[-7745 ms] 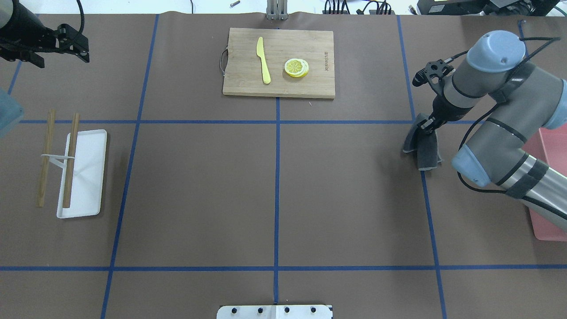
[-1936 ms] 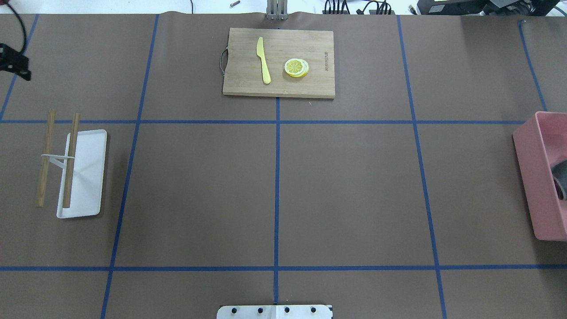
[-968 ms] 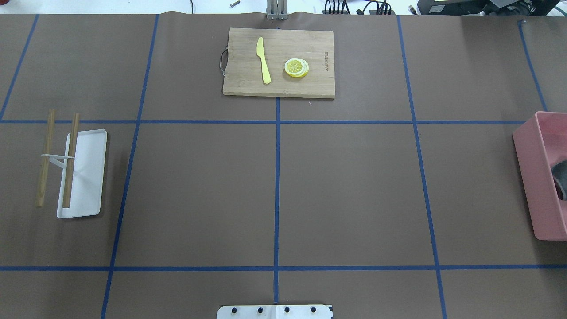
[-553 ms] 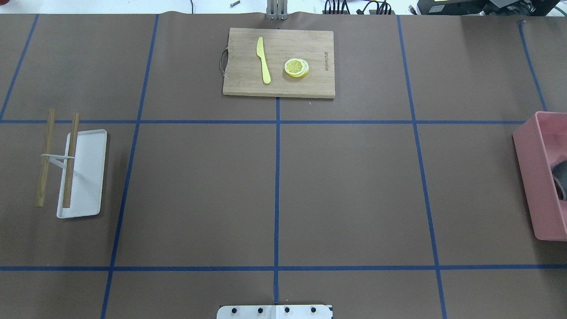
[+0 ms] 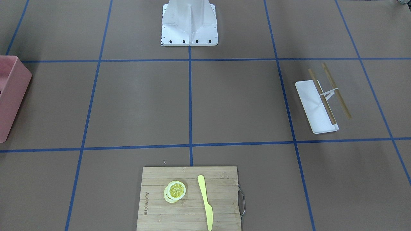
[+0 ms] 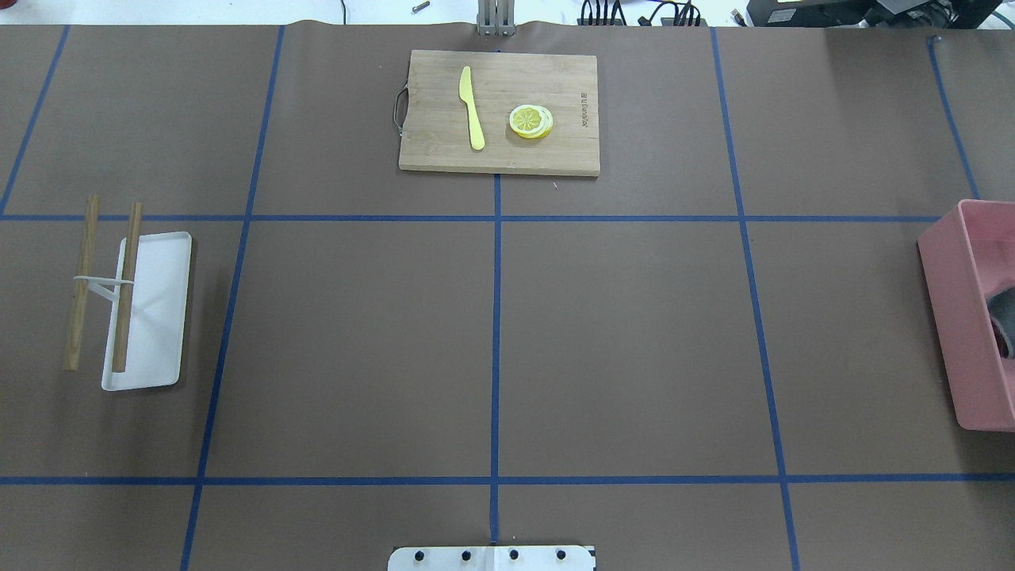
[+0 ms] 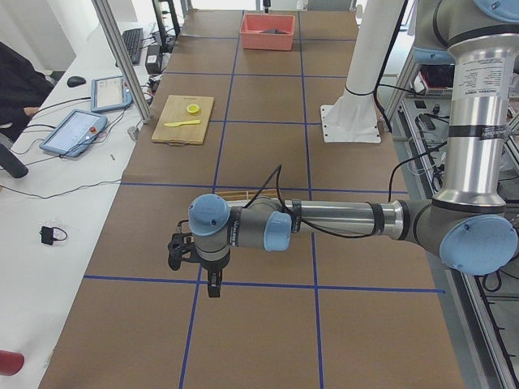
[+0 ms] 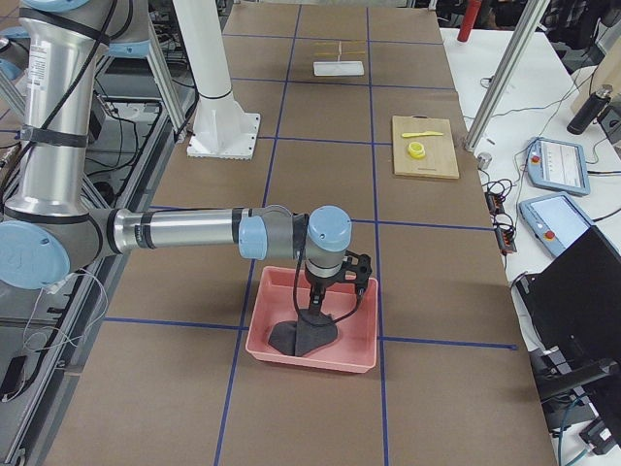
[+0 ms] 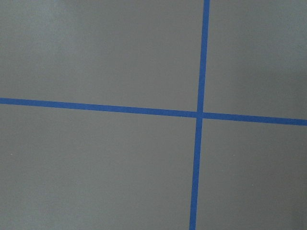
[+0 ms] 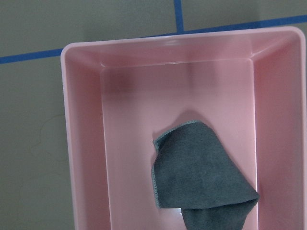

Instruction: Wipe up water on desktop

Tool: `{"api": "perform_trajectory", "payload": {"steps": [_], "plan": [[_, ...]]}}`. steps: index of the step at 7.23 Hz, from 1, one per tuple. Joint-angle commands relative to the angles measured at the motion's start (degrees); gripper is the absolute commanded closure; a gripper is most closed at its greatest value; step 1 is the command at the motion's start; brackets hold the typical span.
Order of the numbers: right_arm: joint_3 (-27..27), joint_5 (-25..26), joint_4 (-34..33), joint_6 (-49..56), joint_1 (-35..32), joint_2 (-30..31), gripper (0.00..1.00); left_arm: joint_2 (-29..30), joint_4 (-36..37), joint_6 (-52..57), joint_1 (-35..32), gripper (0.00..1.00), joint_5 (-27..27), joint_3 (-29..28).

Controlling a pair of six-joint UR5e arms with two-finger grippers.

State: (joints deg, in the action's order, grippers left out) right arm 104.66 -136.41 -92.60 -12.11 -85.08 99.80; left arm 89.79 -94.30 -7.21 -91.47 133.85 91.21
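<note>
Desktop (image 6: 634,341): brown, blue tape grid, spans the table. No wet patch visible in the 2 top-down views. Grey cloth (image 10: 201,167) lies crumpled in pink bin (image 10: 84,143) at robot's right end. Right gripper (image 8: 313,309) hangs over the bin, tip at the cloth; jaws, cannot tell. Left gripper (image 7: 212,285) hovers above bare desktop, far left end; jaws, cannot tell. Judgement: wiping looks done, cloth being stowed. To do well: cloth free of the gripper, rise straight, clear bin wall.
</note>
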Motion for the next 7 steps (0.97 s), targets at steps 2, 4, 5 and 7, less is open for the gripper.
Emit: {"api": "perform_trajectory", "payload": {"steps": [2,4,5,7], "plan": [[-0.3,4.8,-0.2,0.2,-0.1,-0.1,0.0,0.1,0.0,-0.2,0.1,0.02,-0.2,0.2],[-3.7,4.3,0.0,0.2,-3.0,0.3,0.0,0.2,0.0,-0.2,0.2,0.02,-0.3,0.3],[-3.8,4.4,0.0,0.2,-3.7,0.2,0.0,0.2,0.0,-0.2,0.2,0.02,-0.3,0.3],[-3.8,4.4,0.0,0.1,-3.7,0.1,0.0,0.2,0.0,-0.2,0.2,0.02,-0.3,0.3]]}}
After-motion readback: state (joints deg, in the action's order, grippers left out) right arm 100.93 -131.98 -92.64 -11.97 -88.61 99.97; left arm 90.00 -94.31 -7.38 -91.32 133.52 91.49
